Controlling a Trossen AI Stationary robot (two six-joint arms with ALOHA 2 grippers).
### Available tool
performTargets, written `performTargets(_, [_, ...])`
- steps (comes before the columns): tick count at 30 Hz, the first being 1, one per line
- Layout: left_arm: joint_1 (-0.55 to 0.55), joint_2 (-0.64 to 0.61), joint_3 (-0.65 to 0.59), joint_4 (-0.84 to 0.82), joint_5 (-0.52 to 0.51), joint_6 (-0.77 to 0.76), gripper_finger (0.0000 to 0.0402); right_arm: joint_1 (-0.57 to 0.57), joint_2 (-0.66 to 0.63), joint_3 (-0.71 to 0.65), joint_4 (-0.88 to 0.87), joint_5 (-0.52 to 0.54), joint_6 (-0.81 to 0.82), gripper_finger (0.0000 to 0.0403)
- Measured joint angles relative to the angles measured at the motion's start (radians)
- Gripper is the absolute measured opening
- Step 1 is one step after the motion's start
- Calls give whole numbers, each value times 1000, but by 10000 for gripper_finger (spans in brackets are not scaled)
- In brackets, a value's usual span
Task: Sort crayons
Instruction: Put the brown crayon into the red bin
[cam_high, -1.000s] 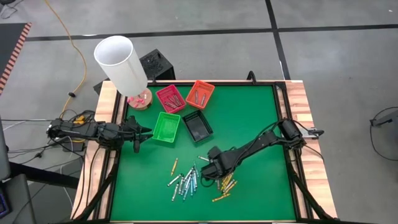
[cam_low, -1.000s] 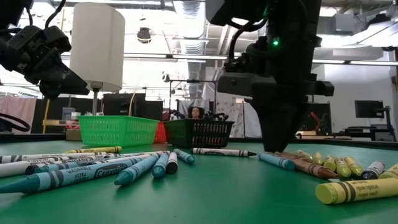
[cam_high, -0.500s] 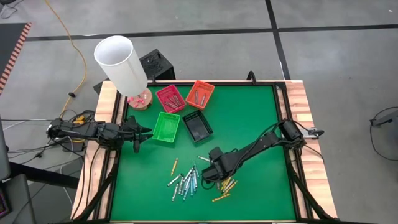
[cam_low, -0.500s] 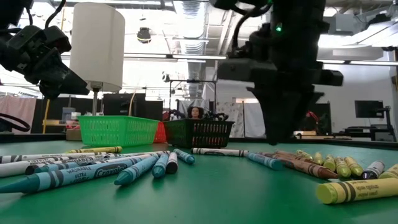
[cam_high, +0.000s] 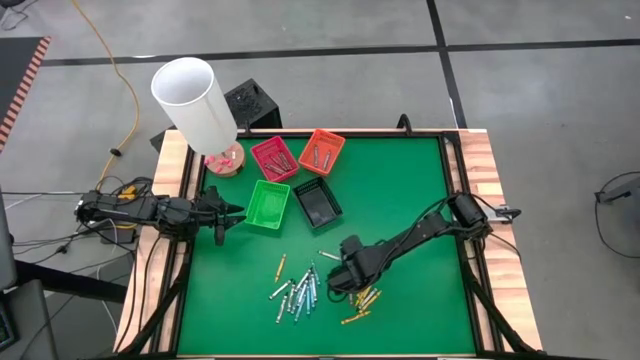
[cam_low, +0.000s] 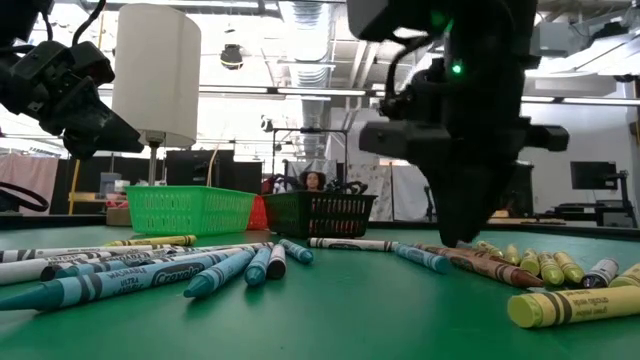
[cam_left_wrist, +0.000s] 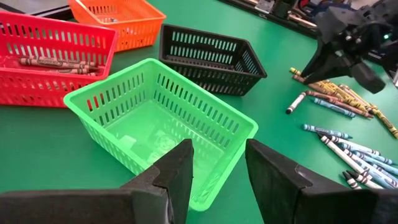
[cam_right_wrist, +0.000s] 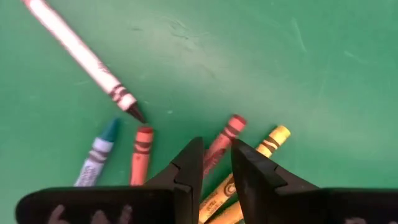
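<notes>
Left gripper (cam_high: 233, 213): at the left of the overhead frame, hovering over the table's left edge just beside the green tray (cam_high: 268, 204). Its fingers stood apart with nothing between them; it looked to be waiting.
Trays: green and black tray (cam_high: 318, 203) in the upper middle of the frame, red tray (cam_high: 274, 158) and orange tray (cam_high: 322, 151) above them. The red and orange ones already held a few sticks, so sorting seemed partly done.
Crayons (cam_high: 298, 292): most lay scattered on the green mat (cam_high: 400, 190), lower centre, blue and white to the left, yellow and red-brown to the right.
Right gripper (cam_high: 343, 277): lower centre, low over the pile's right part. Its fingers were narrowly parted, straddling a red-brown crayon (cam_right_wrist: 221, 144), not yet pinching it, probably lined up to pick it.
</notes>
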Motion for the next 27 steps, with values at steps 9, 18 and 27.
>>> performTargets(9, [0, 0, 0, 0, 0, 0, 137, 2, -3, -38, 78, -3, 17, 102])
performTargets(18, [0, 0, 0, 0, 0, 0, 137, 1, -3, -38, 87, -25, 8, 64])
performTargets(27, [0, 0, 0, 0, 0, 0, 137, 2, -3, -38, 88, -23, -35, 5])
